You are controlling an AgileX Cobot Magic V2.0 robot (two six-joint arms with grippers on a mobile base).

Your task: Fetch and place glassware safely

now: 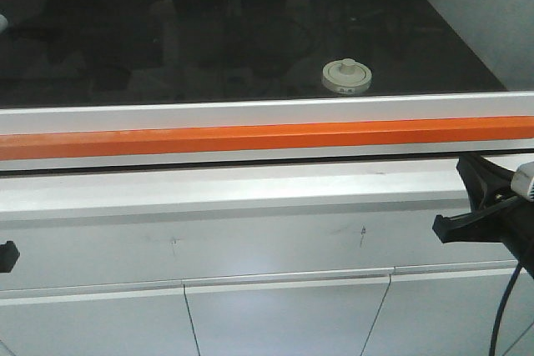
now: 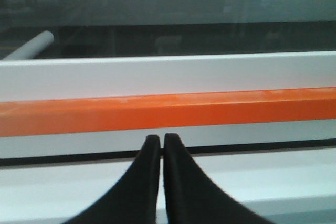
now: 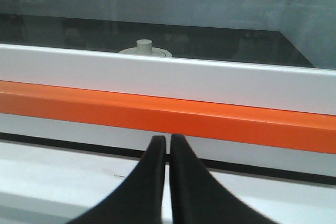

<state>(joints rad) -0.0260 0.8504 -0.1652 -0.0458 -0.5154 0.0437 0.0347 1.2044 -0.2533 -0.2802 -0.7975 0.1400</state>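
Observation:
The glassware (image 1: 345, 74) is a small squat jar with a cream-white round lid and a central knob. It stands on the glossy black counter (image 1: 209, 39), right of the middle. In the right wrist view only its lid and knob (image 3: 144, 46) rise above the white counter rim; the glass body is hidden. My right gripper (image 3: 168, 139) is shut with nothing in it, low in front of the counter's edge and well short of the jar. My left gripper (image 2: 159, 138) is also shut and empty, facing the same edge further left.
An orange strip (image 1: 267, 137) runs along the counter's front below a white rim (image 1: 250, 110). White cabinet fronts (image 1: 284, 306) lie beneath. A white tube (image 2: 32, 45) rests at the counter's far left. A black cable (image 1: 501, 306) hangs under the right arm.

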